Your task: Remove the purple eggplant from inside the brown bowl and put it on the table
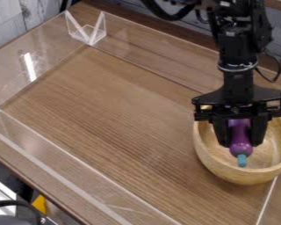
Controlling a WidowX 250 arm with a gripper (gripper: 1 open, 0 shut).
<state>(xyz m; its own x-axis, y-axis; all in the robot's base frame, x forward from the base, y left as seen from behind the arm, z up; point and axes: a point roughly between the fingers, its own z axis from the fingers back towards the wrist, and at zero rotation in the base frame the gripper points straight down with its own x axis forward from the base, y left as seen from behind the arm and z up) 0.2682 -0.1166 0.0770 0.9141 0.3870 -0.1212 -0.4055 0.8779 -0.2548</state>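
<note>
While the table (96,105) lies bare across its wide wood-grain middle, nothing of the task rests on it yet. Low clear walls (38,61) edge it; a small folded clear piece stands at the far corner.

Bowl (213,163) sits at the near right of the table, close to the wall there. Tan wood, thick rim, upright. My arm comes down from the top right, directly over it.

My gripper (239,139) points steeply down into the bowl's opening, black fingers either side of the eggplant (239,134). Jaws are clamped on it: I grip the purple body near its upper part, and it hangs lengthwise between the fingers, teal stem tip downward.

Where the eggplant stands: inside the bowl's outline, tip raised off the bowl's floor.

Progress, as I judge it: the grasp is made, so the first part is done. The lift out is under way, though the eggplant is not yet wholly above the rim. Left to do: raise it clear of the rim, carry it sideways over open table, lower it, let go.
</note>
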